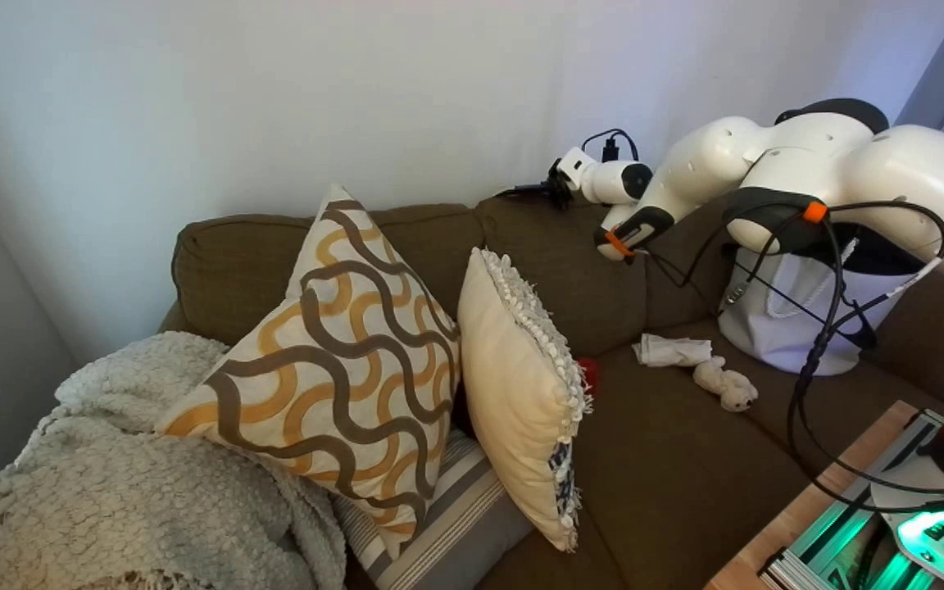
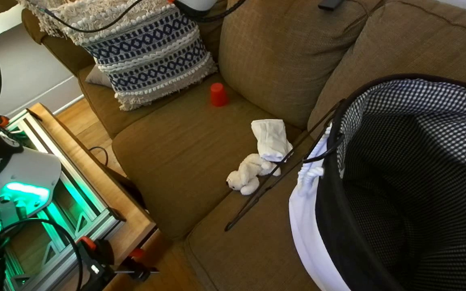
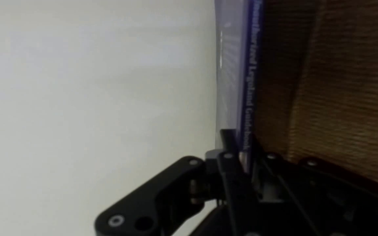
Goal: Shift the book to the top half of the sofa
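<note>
The book point(image 3: 250, 75) is thin, with a dark blue spine with white lettering and a pale cover. In the wrist view it lies between the white wall and the brown sofa fabric. My gripper point(image 3: 241, 137) has one finger on each side of the book and is shut on its near end. In an exterior view the gripper point(image 1: 554, 190) is at the top of the sofa's backrest by the wall, with the book point(image 1: 521, 191) showing as a thin dark edge. The brown sofa point(image 1: 652, 492) also shows in an exterior view point(image 2: 168, 161). The book's far end is out of the wrist view.
A patterned pillow point(image 1: 357, 344), a fringed pillow point(image 1: 513, 385) and a fleece blanket point(image 1: 111, 483) fill one sofa end. A red cup point(image 2: 218, 95), white cloth point(image 2: 271, 137), plush toy point(image 2: 249, 173) and large basket point(image 2: 334, 226) are on the seat. Cables hang from the arm.
</note>
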